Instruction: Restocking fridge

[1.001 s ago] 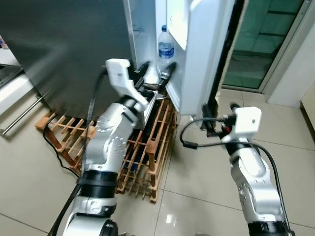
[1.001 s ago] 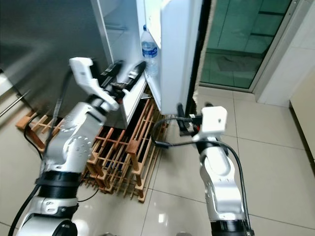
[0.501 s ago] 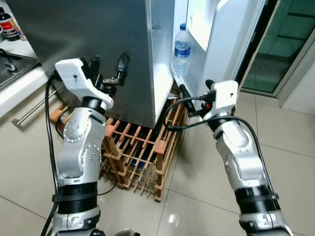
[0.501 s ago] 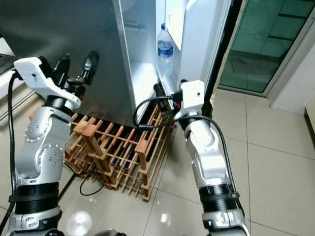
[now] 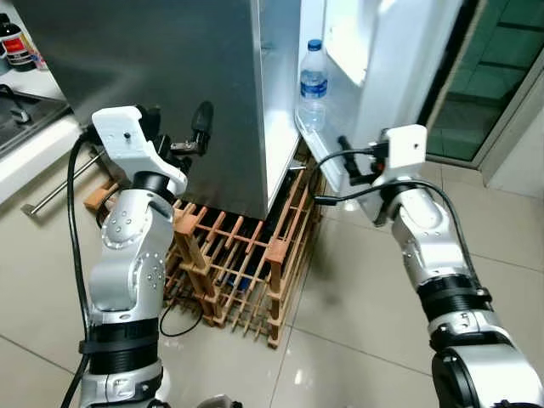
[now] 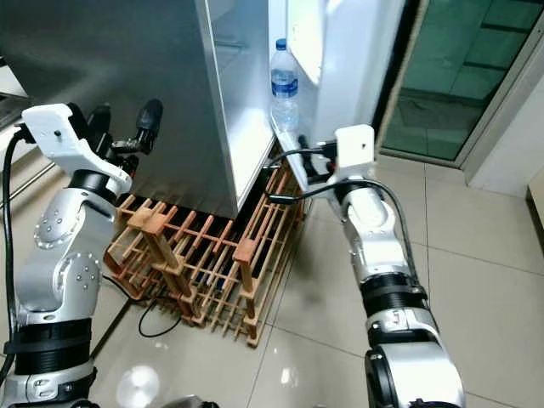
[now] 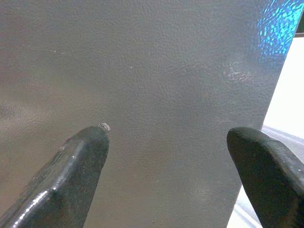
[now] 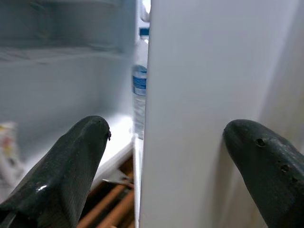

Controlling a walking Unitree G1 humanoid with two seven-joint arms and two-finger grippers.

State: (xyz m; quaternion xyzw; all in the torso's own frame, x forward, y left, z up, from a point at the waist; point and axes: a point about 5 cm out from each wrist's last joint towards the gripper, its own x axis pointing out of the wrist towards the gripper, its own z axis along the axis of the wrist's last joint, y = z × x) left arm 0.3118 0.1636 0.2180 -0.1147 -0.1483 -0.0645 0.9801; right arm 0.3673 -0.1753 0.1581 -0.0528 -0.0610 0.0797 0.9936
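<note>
The fridge [image 5: 153, 76] stands with its white door [image 5: 399, 59] swung open. A clear water bottle [image 5: 313, 81] with a blue label stands upright on the door's lower shelf. My right gripper [image 5: 344, 155] is open at the door's bottom edge; in the right wrist view its fingers [image 8: 61, 161] straddle the white door edge [image 8: 190, 95], with the bottle [image 8: 139, 95] beyond. My left gripper [image 5: 178, 126] is raised in front of the fridge's grey side, open and holding nothing; the left wrist view shows its fingertips [image 7: 76, 161] facing that grey wall [image 7: 156, 71].
A wooden slatted rack [image 5: 246, 263] lies on the tiled floor under the fridge front, with a black cable [image 5: 178, 319] beside it. A counter [image 5: 25, 127] with a dark bottle [image 5: 10, 42] is at the left. A glass door [image 5: 484, 85] is at the right.
My left gripper has pulled back from the fridge opening by the bottle to the grey side. My right gripper has risen and shifted forward and a little left onto the door's lower edge. The camera has also moved.
</note>
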